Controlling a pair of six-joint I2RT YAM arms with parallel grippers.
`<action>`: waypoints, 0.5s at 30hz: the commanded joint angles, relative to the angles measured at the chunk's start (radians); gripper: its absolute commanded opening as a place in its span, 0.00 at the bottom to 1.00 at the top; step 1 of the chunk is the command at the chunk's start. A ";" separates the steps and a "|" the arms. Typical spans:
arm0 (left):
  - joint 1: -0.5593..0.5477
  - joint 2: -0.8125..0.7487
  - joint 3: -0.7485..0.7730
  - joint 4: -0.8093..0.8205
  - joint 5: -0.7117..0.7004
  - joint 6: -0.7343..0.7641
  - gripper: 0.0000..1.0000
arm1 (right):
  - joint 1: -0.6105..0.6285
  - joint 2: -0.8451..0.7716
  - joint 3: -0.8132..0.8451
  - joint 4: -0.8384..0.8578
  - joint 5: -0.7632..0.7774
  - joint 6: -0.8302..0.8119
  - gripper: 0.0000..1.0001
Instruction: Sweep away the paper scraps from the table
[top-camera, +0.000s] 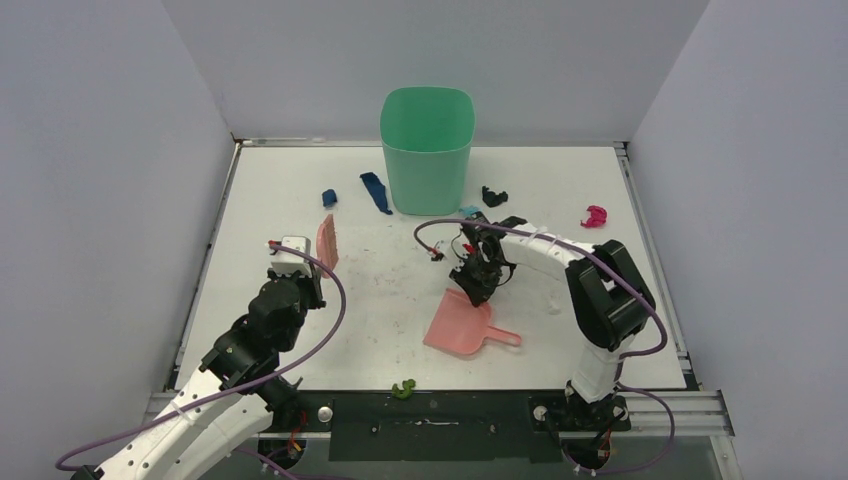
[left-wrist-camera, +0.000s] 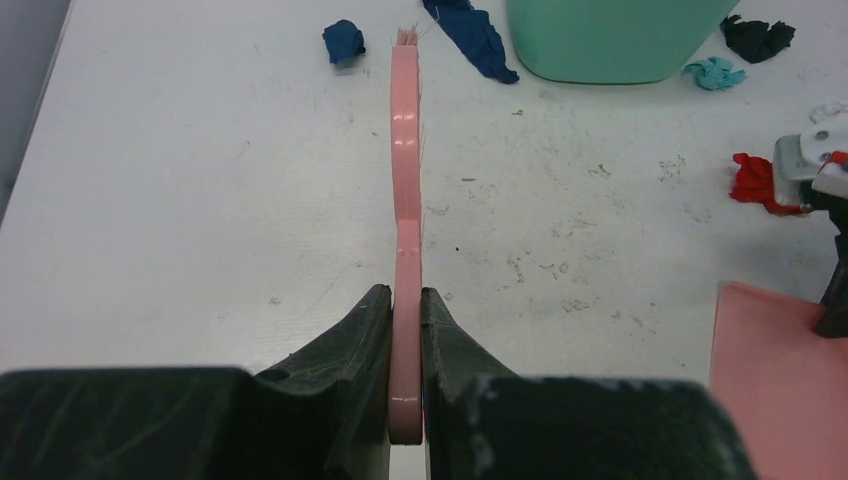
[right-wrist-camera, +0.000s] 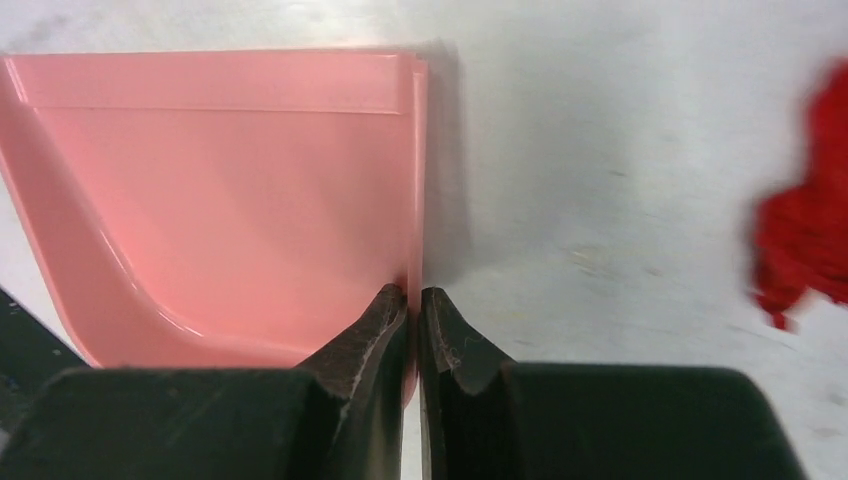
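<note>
Left hand (left-wrist-camera: 405, 300) pinches brush (left-wrist-camera: 405, 150) handle end; right hand (right-wrist-camera: 413, 298) pinches dustpan (right-wrist-camera: 230, 200) thin side wall. Paper scraps (top-camera: 376, 192) lie mostly along desk (top-camera: 560, 180) far edge beside bin (top-camera: 427, 150), one at near edge. Watch: edge grip likely lets dustpan pivot under brush push; near-edge scrap may drop off.

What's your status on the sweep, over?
Left gripper shut on brush. Right gripper shut on dustpan wall. Paper scraps scattered on table, none in dustpan. Bin stands amid far scraps.
</note>
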 joint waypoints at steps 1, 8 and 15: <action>0.006 -0.012 0.041 0.042 0.009 -0.006 0.00 | -0.091 0.009 0.080 0.042 0.039 -0.047 0.07; 0.006 -0.012 0.041 0.041 0.006 -0.006 0.00 | -0.112 -0.114 0.067 0.014 -0.056 -0.065 0.50; 0.011 0.005 0.044 0.043 0.011 -0.003 0.00 | -0.120 -0.404 -0.096 -0.035 -0.138 -0.091 0.65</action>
